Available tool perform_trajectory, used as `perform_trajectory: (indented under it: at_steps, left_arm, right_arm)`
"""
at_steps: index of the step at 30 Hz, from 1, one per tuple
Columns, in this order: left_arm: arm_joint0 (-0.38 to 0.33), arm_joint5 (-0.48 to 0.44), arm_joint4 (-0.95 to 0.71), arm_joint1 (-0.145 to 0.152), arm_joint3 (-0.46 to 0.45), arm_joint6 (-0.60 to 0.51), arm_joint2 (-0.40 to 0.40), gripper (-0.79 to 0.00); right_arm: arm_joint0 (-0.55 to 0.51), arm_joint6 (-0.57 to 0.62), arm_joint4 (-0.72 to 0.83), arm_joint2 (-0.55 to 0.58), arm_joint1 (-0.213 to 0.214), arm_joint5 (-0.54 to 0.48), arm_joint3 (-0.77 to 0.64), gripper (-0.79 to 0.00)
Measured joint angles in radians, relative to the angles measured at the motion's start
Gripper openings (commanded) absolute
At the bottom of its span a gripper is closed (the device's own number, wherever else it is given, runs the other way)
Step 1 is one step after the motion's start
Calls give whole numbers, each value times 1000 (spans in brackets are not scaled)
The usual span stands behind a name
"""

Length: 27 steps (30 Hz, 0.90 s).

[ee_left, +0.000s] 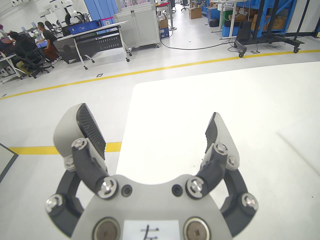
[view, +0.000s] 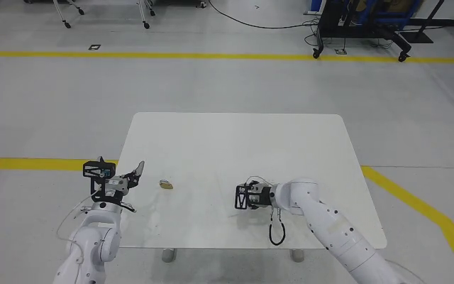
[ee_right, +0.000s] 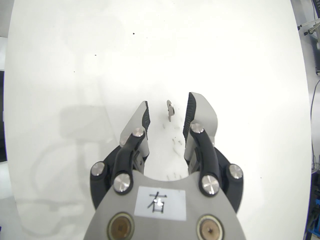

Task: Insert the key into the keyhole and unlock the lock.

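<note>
On the white rectangular table with rounded corners (view: 234, 135), toward its near edge, the right gripper (ee_right: 168, 99) is held low over the top with its two grey, black-padded fingers (ee_right: 191, 111) spread apart and pinching nothing. A small silver-grey metal key (ee_right: 170, 111) lies on the table surface in the gap between those fingers, nearer their tips than the palm, and appears to touch neither pad. Its teeth and which way its blade points are too small to make out. Short dark scuff marks (ee_right: 176, 142) dot the table top just beside the key, between the fingers and the palm.

Well apart from the key, toward the table's near left corner, sits a small brass-coloured lock (view: 166, 185); its keyhole and shackle are too small to tell. The left gripper (ee_left: 150, 116) hangs at the table's left edge, near the lock but not touching it. Its fingers are opened wide and hold nothing, one ribbed pad (ee_left: 91, 131) over the floor and the other over the table top. A yellow line (view: 213, 55) crosses the grey floor beyond the table's far side.
</note>
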Motion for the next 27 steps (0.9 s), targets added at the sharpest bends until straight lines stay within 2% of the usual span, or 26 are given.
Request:
perform_trajectory:
  at_steps: [4, 6, 7, 16, 27]
  left_arm:
    - [0, 0, 0, 0, 0, 0, 0, 0]
    - [0, 0, 0, 0, 0, 0, 0, 0]
    - [0, 0, 0, 0, 0, 0, 0, 0]
    - [0, 0, 0, 0, 0, 0, 0, 0]
    - [0, 0, 0, 0, 0, 0, 0, 0]
  right_arm:
    - [18, 11, 3, -21, -5, -1, 11, -646]
    - [24, 17, 6, -30, -7, 3, 16, -717]
    - [27, 19, 7, -33, -8, 5, 17, -782]
    - [30, 39, 25, -36, -10, 41, 16, -785]
    - [-16, -69, 144, 39, 1, 94, -11, -785]
